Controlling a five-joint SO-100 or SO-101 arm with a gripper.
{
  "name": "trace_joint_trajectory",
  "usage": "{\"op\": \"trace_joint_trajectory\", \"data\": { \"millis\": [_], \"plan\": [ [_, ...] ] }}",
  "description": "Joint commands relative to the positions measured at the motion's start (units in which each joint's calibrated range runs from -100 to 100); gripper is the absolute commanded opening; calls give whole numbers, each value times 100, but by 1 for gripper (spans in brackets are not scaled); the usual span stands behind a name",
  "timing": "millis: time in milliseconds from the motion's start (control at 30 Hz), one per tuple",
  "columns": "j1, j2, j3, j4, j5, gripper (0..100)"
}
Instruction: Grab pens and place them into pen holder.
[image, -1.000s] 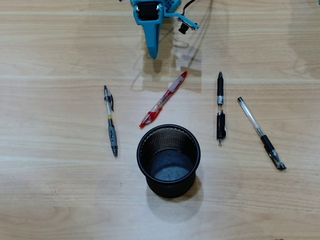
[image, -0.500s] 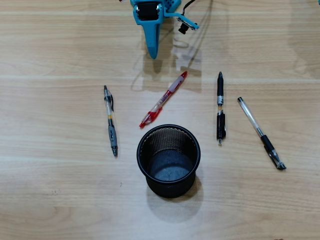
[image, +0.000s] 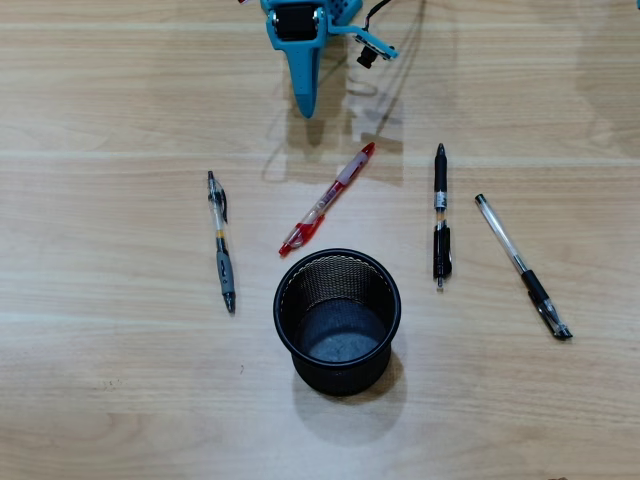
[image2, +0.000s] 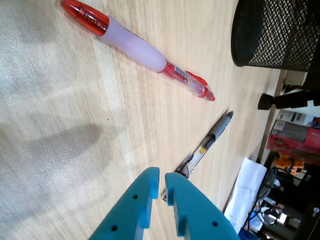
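Four pens lie flat on a light wooden table (image: 120, 400), all apart from each other. Seen from above, the grey-and-clear pen (image: 221, 242) is on the left and points almost straight up and down the picture. The red-and-clear pen (image: 328, 198) lies slanted, just above the pen holder (image: 338, 322). It has a red tip, a red clip and a pale soft grip in the middle. The black pen (image: 440, 216) lies straight, to the right of the holder. The clear pen with a black end (image: 522, 266) is farthest right and slants down to the right.

The pen holder is a round black cup made of wire mesh with a solid rim. It stands upright near the middle of the table, and no pen is inside it.

The red pen has tiny marks on its clear part, but they are too small to read.

The blue gripper (image2: 160, 181) hangs over the table near the top edge of the overhead view (image: 305, 100). In the wrist view its two fingers are almost pressed together, with only a thin gap. It holds nothing and touches no pen. The grey pen shows just past its tips.
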Motion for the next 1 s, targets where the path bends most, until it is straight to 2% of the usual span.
{"op": "trace_joint_trajectory", "data": {
  "millis": [0, 533, 833, 967],
  "plan": [
    [34, -44, -1, -45, 14, 2],
    [43, -44, -37, -54, -2, 2],
    [43, -36, -1939, 15, -12, 2],
    [52, -36, -2318, 15, -17, 2]
  ]
}}
